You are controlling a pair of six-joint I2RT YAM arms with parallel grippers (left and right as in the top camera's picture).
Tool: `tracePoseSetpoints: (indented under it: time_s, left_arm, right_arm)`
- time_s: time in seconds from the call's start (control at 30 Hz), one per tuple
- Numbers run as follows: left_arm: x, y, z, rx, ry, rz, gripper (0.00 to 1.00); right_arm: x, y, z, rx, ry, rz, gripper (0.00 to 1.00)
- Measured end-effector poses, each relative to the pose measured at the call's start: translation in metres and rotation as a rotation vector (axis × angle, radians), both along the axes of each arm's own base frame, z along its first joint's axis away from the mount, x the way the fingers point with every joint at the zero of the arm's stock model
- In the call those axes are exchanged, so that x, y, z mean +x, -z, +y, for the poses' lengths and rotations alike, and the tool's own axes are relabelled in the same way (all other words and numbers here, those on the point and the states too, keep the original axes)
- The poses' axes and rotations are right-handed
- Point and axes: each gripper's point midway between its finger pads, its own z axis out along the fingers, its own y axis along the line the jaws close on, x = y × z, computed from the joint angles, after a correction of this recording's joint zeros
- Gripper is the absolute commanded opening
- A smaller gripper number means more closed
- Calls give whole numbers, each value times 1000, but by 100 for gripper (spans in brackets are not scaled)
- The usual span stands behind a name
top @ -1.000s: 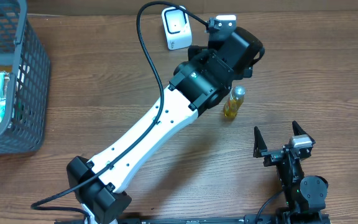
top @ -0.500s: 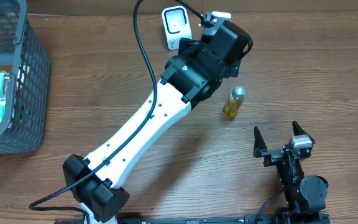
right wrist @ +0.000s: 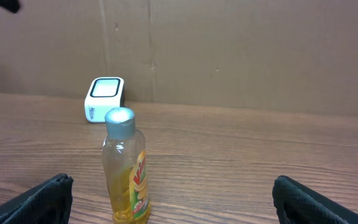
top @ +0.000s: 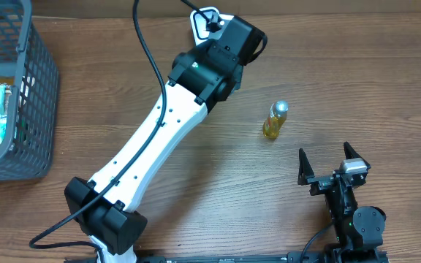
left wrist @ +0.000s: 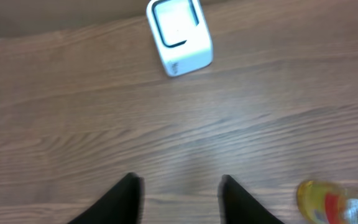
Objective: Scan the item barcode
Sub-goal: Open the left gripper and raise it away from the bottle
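Observation:
A small clear bottle of yellow liquid with a silver cap point(top: 275, 120) stands upright on the wooden table. It also shows at the lower right edge of the left wrist view, bottle point(left wrist: 334, 199), and close up in the right wrist view, bottle point(right wrist: 126, 168). The white scanner point(left wrist: 179, 34) sits at the back of the table, partly covered by the left arm in the overhead view. My left gripper point(left wrist: 180, 180) hovers between scanner and bottle, its jaws partly apart with only bare wood between them. My right gripper point(top: 324, 150) rests open near the front right, facing the bottle.
A grey mesh basket point(top: 39, 80) holding packaged goods stands at the left edge. The left arm's black cable point(top: 146, 58) loops over the back of the table. A cardboard wall point(right wrist: 229, 50) closes off the far side.
The left arm has swung left and back, off the bottle toward the scanner, and its jaws have narrowed. The bottle and right arm have not moved.

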Motion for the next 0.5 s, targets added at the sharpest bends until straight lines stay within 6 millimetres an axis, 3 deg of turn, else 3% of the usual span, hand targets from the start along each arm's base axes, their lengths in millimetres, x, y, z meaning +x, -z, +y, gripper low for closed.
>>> tracePoseSetpoints:
  time_s: [0.17,0.23,0.33,0.5]
  left_arm:
    - [-4,8,13,20,-14,53,16]
    - [-9,12,12,10,0,84,20]
    - [-16,17,7,-11,26,126,14]
    - [-23,22,1,-39,54,169,13]
  right_arm:
    - [0,0,0,0,0,0,100]
    - [0,0,0,0,0,1,100]
    - [0,0,0,0,0,0,100]
    - [0,0,0,0,1,1,100]
